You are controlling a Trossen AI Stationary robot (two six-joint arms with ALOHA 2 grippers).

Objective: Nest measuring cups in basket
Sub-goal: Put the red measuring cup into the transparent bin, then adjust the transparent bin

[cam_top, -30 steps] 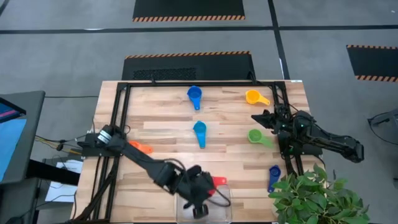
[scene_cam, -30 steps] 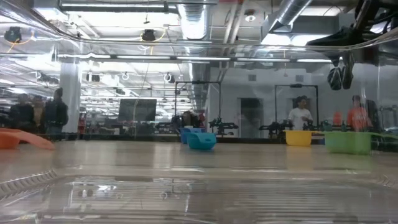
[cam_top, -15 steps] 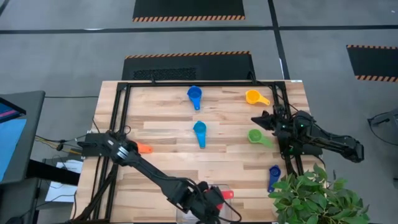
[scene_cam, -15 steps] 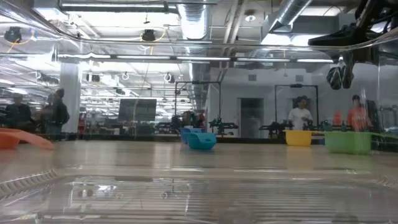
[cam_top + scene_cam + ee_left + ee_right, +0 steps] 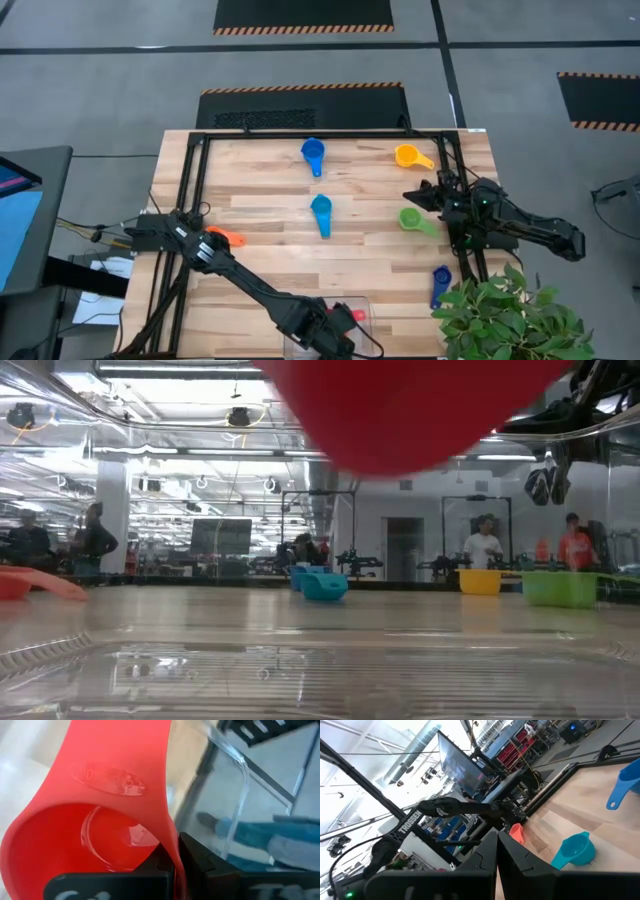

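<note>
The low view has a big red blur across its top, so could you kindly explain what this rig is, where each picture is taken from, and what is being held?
These are two dark robot arms working at a wooden table. One picture looks straight down from overhead. The low one looks level across the table, seemingly through the clear plastic basket. The other two come from cameras on the arms' wrists.

The red blur is a red plastic measuring scoop, gripped by the left claw over the basket at the table's near edge. The left wrist picture shows it up close. The right claw waits shut and empty by the table's right side.

Lying on the wood are an orange scoop, a blue scoop, a light blue scoop, a yellow scoop, a green scoop and a dark blue scoop.
</note>
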